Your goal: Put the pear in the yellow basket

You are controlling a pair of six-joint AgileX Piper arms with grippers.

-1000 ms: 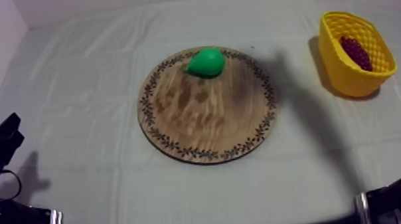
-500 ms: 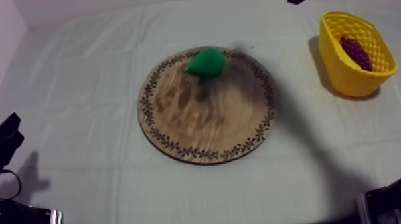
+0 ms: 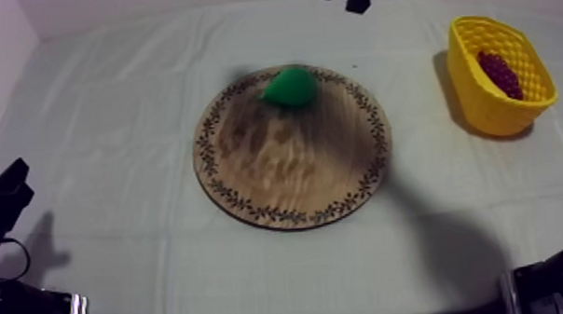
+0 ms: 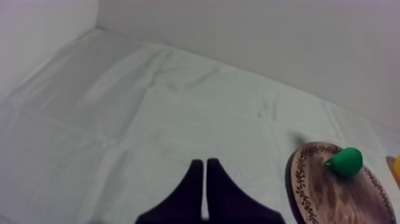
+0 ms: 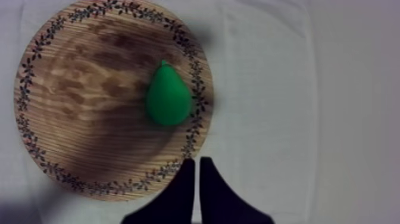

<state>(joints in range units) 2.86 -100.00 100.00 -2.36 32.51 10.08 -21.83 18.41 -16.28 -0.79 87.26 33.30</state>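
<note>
Smooth green pear [image 5: 168, 98] on round wood-grain board [image 5: 77, 113], far rim. Right claw [image 5: 197, 162] overhead, closed, empty; left claw [image 4: 205, 162] closed too.

Bare robot-lab test bench: cloth-covered table [image 3: 106, 132], blank pale wall [image 4: 268, 36], toy pear [image 3: 289, 87] on a wooden board [image 3: 286, 173].
</note>
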